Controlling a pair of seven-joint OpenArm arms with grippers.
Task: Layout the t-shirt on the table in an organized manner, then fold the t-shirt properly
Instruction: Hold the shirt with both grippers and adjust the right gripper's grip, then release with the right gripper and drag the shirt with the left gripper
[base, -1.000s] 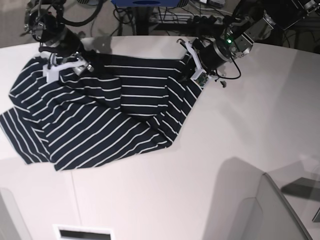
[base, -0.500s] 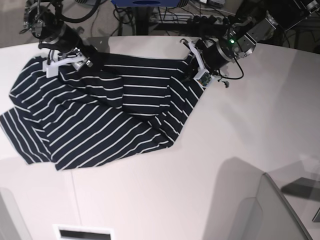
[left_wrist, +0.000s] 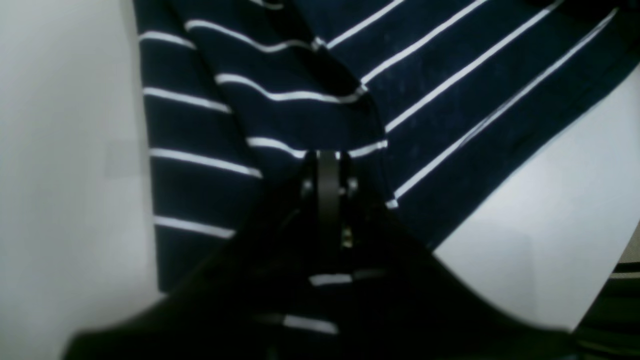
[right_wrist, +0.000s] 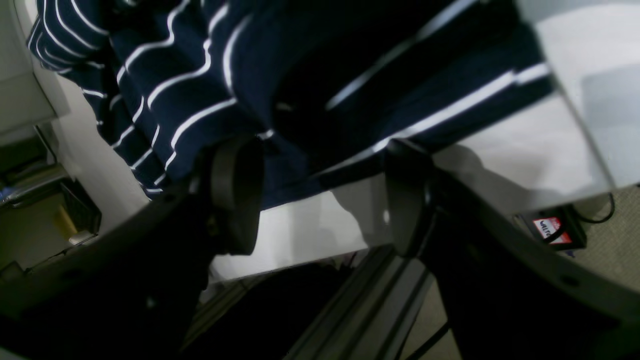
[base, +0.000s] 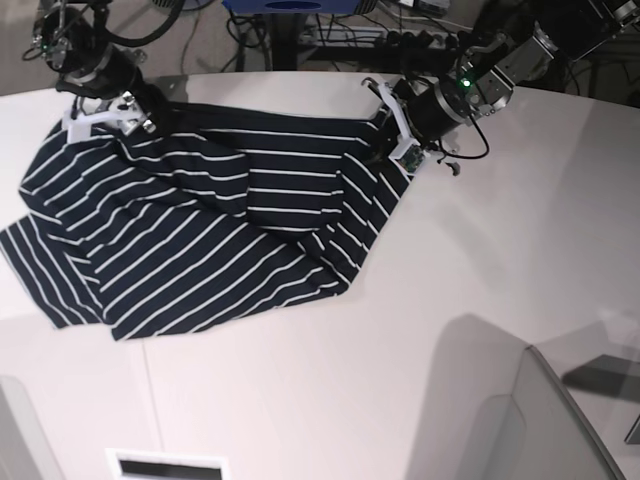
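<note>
White table (base: 420, 330), shirt bunched upper left — your left gripper (left_wrist: 327, 160) pinches the t-shirt (base: 200, 240); right gripper (right_wrist: 320, 195) looks parted, maybe empty, so pulling could skew it.

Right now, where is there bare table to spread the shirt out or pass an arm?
The table is bare in front of the t-shirt, from its near hem to the near edge, and across the whole side right of the left gripper. The far-left corner is crowded: the cloth bunches in folds between the right gripper and the left.
</note>
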